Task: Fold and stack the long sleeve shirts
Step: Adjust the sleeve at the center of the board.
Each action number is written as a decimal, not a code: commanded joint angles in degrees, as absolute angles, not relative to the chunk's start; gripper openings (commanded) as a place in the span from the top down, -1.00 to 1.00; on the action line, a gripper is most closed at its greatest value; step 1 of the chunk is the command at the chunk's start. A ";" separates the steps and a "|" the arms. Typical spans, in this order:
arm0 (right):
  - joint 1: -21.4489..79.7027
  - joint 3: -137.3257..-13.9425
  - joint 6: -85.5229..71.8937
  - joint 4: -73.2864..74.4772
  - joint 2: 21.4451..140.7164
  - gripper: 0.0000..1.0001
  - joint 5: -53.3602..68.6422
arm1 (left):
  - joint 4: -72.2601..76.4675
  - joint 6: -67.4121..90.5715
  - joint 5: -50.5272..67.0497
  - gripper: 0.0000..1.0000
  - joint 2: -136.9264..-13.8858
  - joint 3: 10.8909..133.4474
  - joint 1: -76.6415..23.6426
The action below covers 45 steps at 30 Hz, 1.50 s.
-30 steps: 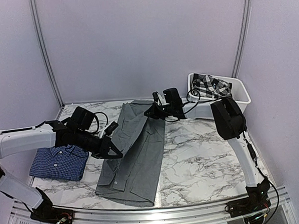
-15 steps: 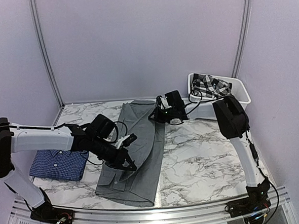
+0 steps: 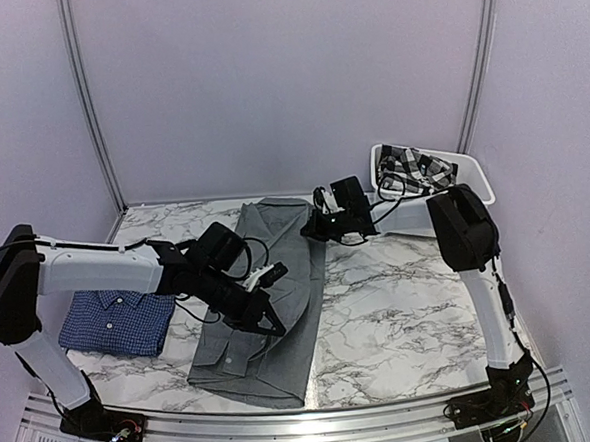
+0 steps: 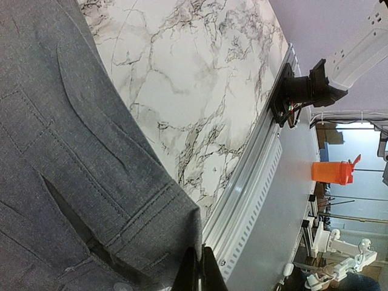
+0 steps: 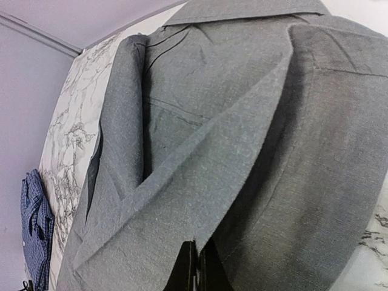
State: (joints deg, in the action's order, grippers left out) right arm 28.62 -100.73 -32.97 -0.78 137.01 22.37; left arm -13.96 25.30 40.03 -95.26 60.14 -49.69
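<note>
- Marble table (image 3: 400,295); white bin (image 3: 479,198) at upper right of top view w/ plaid cloth (image 3: 417,168) inside.
- Blue check shirt (image 3: 116,322) lies folded at lower left, just beside the grey one, not touched.
- Grey shirt (image 3: 269,368) lies lengthwise at centre – collar toward the upper edge, partly folded, one side doubled over.
- Nothing blocks either arm.
- Left arm comes from lower-left base, runs right, wrist low over the shirt's mid section.
- Right arm rises from lower-right base, elbow at mid right, forearm goes left to the shirt's upper right edge.
- Left gripper (image 3: 273,324): clenched, pinching a stitched grey edge – fabric lifted off the table in left wrist view.
- Right gripper (image 3: 311,226): clenched on a folded grey edge per right wrist view.
</note>
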 commanded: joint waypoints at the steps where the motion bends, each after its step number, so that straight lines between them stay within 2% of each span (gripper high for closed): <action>1: 27.95 -99.88 -31.95 -0.27 133.42 1.00 20.61 | -13.71 25.16 41.14 1.00 -97.09 60.91 -51.05; 18: 28.01 -97.29 -31.43 2.31 131.34 0.99 18.10 | -12.97 25.32 40.90 0.97 -97.98 60.54 -52.50; 20: 28.02 -97.08 -31.17 2.97 130.95 0.89 17.81 | -12.73 25.78 39.79 0.60 -97.84 60.66 -52.51; 25: 28.33 -95.57 -29.34 5.21 128.32 0.50 15.31 | -12.38 26.12 33.94 -0.04 -94.66 60.67 -52.38; 27: 28.42 -94.25 -28.37 6.48 126.38 0.36 12.94 | -11.96 26.62 30.97 -0.21 -92.39 60.60 -52.29; 32: 30.31 -91.01 -25.44 8.69 120.29 0.00 8.18 | -9.80 31.04 15.56 -0.39 -84.30 55.80 -47.92; 34: 32.09 -90.24 -24.39 8.97 118.99 -0.08 7.45 | -9.54 31.28 9.65 -0.41 -81.91 53.24 -45.00; 37: 35.32 -89.03 -23.87 8.79 118.02 -0.11 8.38 | -10.69 30.53 3.85 -0.40 -80.47 49.93 -40.07; 43: 41.44 -87.71 -24.54 7.70 117.95 -0.10 9.67 | -8.52 30.21 7.51 -0.25 -80.29 43.08 -33.90; 45: 42.96 -88.47 -24.84 6.77 119.32 -0.07 10.62 | -8.18 30.42 7.89 -0.09 -80.63 41.48 -33.47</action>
State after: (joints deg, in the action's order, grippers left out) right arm 40.25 -87.70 -25.04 7.70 118.06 9.43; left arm -9.26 30.72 8.58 -80.53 43.62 -33.78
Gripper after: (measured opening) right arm 0.549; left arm 0.606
